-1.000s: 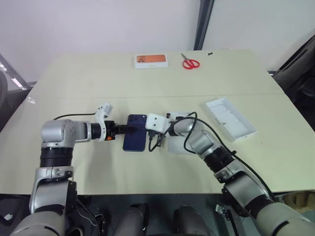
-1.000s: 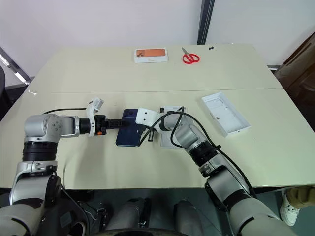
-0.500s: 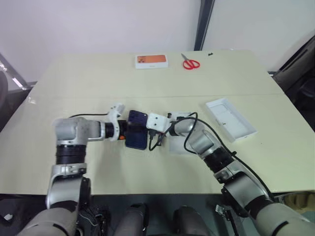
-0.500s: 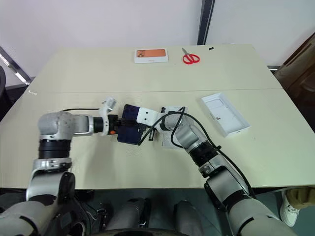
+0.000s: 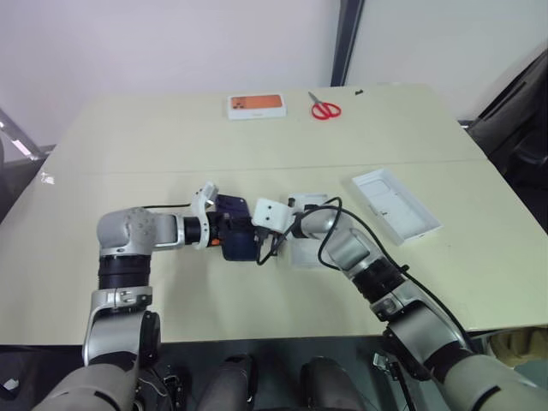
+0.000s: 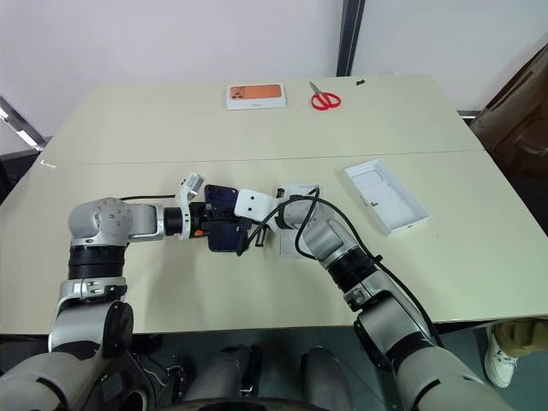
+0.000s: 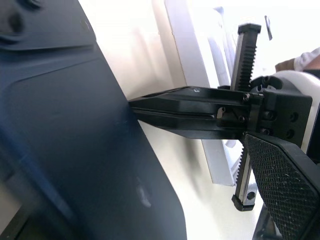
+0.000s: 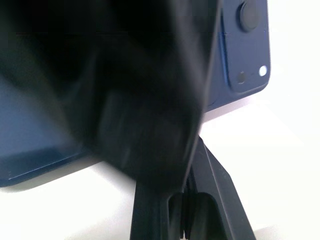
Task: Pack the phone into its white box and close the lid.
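Centrally on the table [image 5: 128, 137], the phone [image 6: 224, 229] is tilted up between both grippers. At three o'clock lies the white box [image 6: 295, 231], the lid [image 6: 385, 198] beyond. The left gripper [image 6: 214, 227] spans the phone, fingers wide; the right gripper [image 6: 248, 242] is pressed together.

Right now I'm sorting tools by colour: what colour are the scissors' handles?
Red; the scissors show best in the right eye view.

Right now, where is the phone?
In the left eye view the phone is near the table's middle, between the two grippers, just left of the white box.
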`<state>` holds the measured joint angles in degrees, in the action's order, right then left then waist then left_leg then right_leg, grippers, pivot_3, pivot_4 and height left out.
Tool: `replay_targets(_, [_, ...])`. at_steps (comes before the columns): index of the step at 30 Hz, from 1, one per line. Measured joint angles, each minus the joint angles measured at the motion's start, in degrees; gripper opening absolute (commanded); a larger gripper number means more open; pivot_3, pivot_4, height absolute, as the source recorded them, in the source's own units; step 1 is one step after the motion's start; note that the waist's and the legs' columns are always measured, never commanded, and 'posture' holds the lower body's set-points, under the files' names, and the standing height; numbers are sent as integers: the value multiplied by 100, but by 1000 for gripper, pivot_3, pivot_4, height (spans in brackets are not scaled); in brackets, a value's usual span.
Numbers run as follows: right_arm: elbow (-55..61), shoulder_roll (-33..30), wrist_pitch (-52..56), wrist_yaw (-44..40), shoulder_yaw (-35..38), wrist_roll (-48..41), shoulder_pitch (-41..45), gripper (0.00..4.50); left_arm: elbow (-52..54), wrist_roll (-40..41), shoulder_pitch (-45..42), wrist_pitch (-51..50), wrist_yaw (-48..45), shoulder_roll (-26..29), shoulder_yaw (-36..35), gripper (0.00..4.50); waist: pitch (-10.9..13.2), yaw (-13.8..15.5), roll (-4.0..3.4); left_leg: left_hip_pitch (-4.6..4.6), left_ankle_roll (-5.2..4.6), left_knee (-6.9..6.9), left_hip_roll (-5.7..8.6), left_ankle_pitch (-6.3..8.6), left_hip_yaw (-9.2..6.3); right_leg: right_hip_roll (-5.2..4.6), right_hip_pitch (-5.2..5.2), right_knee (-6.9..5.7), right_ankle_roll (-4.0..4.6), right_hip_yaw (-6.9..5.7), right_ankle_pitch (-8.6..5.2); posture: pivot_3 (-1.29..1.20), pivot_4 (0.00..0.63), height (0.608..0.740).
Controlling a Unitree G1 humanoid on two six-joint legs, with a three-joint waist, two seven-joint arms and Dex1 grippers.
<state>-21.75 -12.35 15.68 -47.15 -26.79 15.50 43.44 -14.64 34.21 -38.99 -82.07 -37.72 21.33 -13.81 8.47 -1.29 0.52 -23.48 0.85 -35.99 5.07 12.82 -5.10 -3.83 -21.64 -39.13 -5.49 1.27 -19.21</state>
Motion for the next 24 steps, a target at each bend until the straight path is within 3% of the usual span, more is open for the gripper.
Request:
replay_targets(8, [1,-7,-20,8,-2,3,-9,0,-28,274,199,34,80,59,-296,4422,0,5,0,0,0,1,0,0,0,0,-10,0,0,1,0,0,150,734])
replay_targets(11, [1,-10,-24,8,-2,5,-11,0,-23,344,275,43,155,43,-366,3591,0,7,0,0,0,0,0,1,0,0,-9,0,0,1,0,0,150,734])
replay_targets(14, [5,-22,-34,6,-1,6,-13,0,-63,343,364,42,243,26,-377,2144,0,10,0,0,0,1,0,1,0,0,-10,0,0,1,0,0,150,734])
replay_targets(22, [5,-22,-38,10,0,7,-12,0,-203,543,513,6,280,-132,-634,2144,1,12,2,0,0,1,0,1,0,0,-10,1,0,1,0,0,150,734])
replay_targets(24, [5,-25,-50,19,-3,12,-14,0,-229,590,521,-36,303,-138,-713,1606,1,12,2,0,0,1,0,1,0,0,-10,1,0,1,0,0,150,734])
